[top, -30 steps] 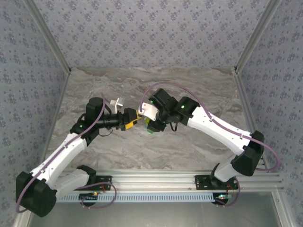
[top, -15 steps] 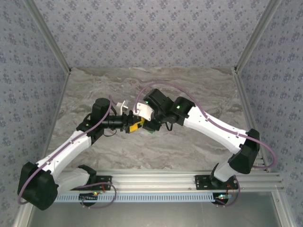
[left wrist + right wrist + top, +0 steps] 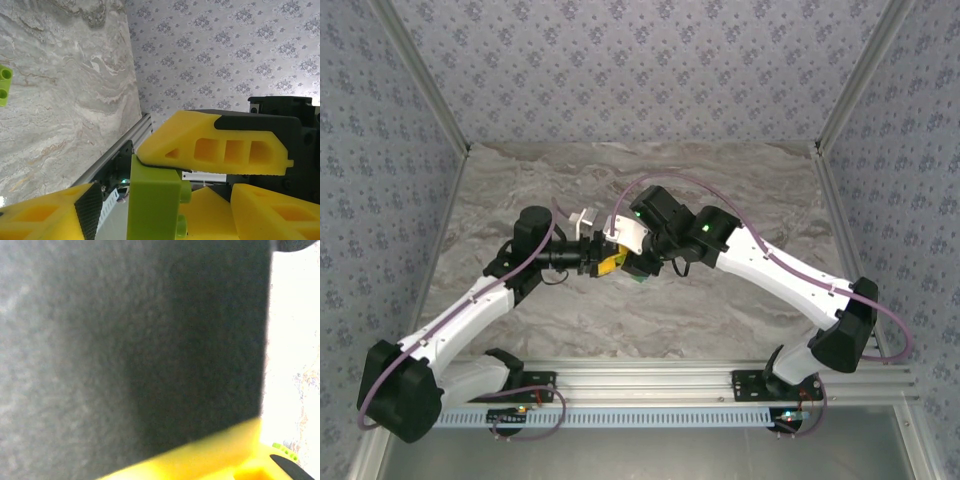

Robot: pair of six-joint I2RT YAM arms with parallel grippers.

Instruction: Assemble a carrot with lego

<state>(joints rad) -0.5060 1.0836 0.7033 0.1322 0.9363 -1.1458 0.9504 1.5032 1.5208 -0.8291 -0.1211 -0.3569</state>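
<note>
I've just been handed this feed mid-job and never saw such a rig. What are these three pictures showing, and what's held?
Two robot arms are bolted at the near edge of a marbled table. The wide picture looks down from above: the left gripper and right gripper meet mid-table. The left wrist camera shows its own yellow fingers apart on either side of a green toy brick, which the right gripper's finger presses on and seems to pinch. A loose lime brick lies on the table. The right wrist camera gives a dark blur, too close to read.
</note>
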